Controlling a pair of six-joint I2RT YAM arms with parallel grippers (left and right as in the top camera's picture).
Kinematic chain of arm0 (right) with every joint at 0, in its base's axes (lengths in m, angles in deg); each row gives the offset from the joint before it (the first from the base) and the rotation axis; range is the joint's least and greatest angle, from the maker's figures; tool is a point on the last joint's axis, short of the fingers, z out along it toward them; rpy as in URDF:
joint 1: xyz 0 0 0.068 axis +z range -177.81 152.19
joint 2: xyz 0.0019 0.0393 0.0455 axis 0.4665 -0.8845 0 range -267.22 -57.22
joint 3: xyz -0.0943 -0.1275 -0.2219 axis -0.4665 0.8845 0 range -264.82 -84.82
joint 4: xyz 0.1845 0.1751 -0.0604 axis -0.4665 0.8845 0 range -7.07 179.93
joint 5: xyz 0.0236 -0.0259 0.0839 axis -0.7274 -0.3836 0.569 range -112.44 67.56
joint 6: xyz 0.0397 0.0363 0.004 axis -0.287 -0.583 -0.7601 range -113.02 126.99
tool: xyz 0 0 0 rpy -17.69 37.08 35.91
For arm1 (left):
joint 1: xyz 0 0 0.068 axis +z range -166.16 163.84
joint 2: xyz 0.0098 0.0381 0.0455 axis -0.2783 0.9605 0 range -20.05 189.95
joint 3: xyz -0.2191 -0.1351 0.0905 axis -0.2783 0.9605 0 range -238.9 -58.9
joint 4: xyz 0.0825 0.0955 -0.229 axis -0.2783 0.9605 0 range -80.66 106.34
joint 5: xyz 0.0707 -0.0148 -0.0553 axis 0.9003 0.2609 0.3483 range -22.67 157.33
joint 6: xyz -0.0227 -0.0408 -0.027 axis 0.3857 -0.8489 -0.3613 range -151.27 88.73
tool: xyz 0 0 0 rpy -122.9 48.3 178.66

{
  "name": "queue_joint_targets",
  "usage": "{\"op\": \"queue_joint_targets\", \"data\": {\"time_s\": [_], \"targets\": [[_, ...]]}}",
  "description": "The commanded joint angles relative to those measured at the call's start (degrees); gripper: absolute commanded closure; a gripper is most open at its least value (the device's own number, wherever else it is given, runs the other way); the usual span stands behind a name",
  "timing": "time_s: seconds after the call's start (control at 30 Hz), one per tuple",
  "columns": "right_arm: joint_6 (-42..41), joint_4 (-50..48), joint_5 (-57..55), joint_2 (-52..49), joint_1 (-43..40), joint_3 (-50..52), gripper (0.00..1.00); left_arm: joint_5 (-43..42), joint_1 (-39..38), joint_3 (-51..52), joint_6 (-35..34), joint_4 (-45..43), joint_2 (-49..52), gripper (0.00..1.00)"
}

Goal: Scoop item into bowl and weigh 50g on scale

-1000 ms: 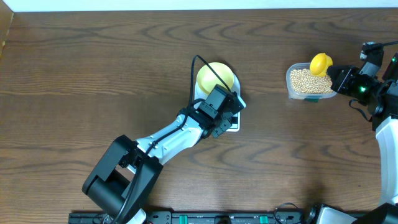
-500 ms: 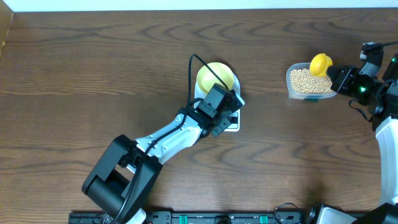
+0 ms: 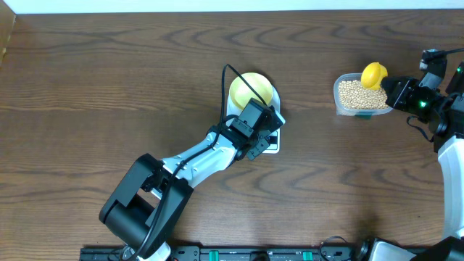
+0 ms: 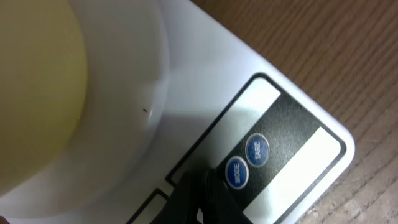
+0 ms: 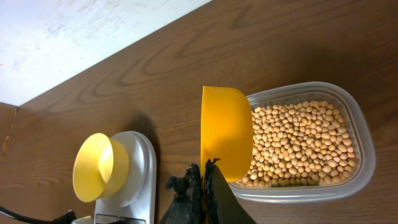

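The pale yellow-green bowl (image 3: 251, 88) stands on the white scale (image 3: 273, 148) at the table's middle. My left gripper (image 3: 262, 135) is shut, its tips (image 4: 205, 185) low over the scale's front panel (image 4: 292, 155) beside the blue MODE button (image 4: 235, 172); the bowl's side (image 4: 31, 93) fills the left of that view. My right gripper (image 3: 397, 93) is shut on the handle of a yellow scoop (image 5: 227, 134), whose cup is held above the tan beans (image 5: 298, 143) in a clear tub (image 3: 360, 98). The bowl (image 5: 99, 167) looks empty in the right wrist view.
A blue TARE button (image 4: 257, 149) sits next to MODE. The left arm's black cable (image 3: 235, 80) arcs over the bowl. The table's far edge meets a white wall (image 5: 74, 37). Bare wood lies between scale and tub.
The left arm's lower links have shifted slightly, while its gripper stays over the scale's front. The right arm and scoop have not moved.
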Motion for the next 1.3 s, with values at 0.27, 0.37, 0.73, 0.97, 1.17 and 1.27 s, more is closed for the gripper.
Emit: {"op": "queue_joint_targets", "data": {"time_s": [0.27,0.37,0.73,0.97,1.17,1.27], "targets": [[0.6,0.2,-0.1,0.3,-0.2,-0.7,0.99,-0.5,0.2,1.2,-0.3,1.0,1.1,0.92],[0.6,0.2,-0.1,0.3,-0.2,-0.7,0.99,-0.5,0.2,1.2,-0.3,1.7,1.1,0.92],[0.6,0.2,-0.1,0.3,-0.2,-0.7,0.99,-1.6,0.1,1.3,1.7,1.7,1.1,0.92],[0.6,0.2,-0.1,0.3,-0.2,-0.7,0.99,-1.6,0.1,1.3,1.9,1.8,1.1,0.93],[0.6,0.2,-0.1,0.3,-0.2,-0.7,0.99,-2.5,0.1,1.3,3.4,2.4,1.1,0.93],[0.6,0.2,-0.1,0.3,-0.2,-0.7,0.99,-2.5,0.0,1.3,3.9,2.6,1.1,0.93]]}}
